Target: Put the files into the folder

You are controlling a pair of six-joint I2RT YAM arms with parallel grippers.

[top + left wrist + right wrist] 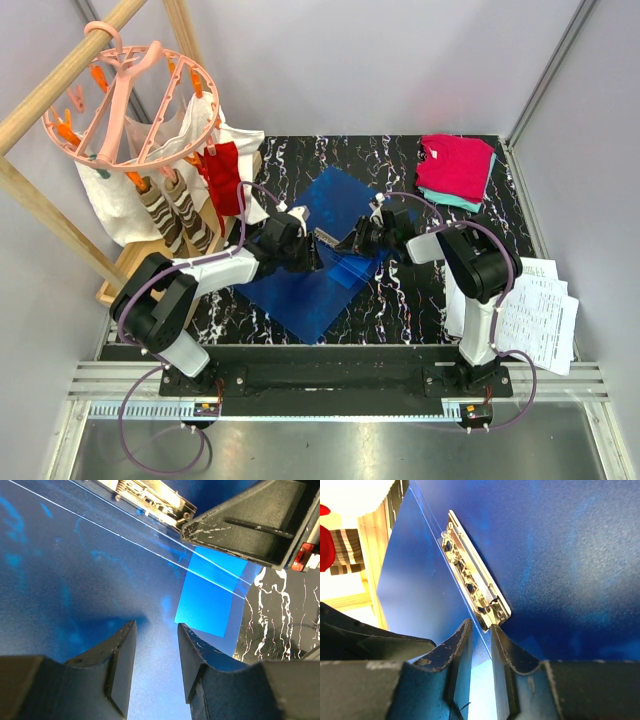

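The blue folder (300,295) lies open in the middle of the black marble table, its far leaf (338,200) tilted up. A metal clip (328,237) runs along the spine and shows in the right wrist view (475,580). My left gripper (312,252) is open just above the folder's inner surface (75,570), with nothing between its fingers (156,625). My right gripper (350,243) is narrowly open (480,624), astride a thin translucent edge of the folder (570,555) by the clip's end. The files (540,310) lie stacked at the right, beside the right arm's base.
Folded pink and teal clothes (458,168) lie at the table's far right corner. A wooden rack (130,260) with a round pink peg hanger (130,90), white cloth, striped socks and a red cloth stands at the far left. The right gripper's body shows in the left wrist view (250,525).
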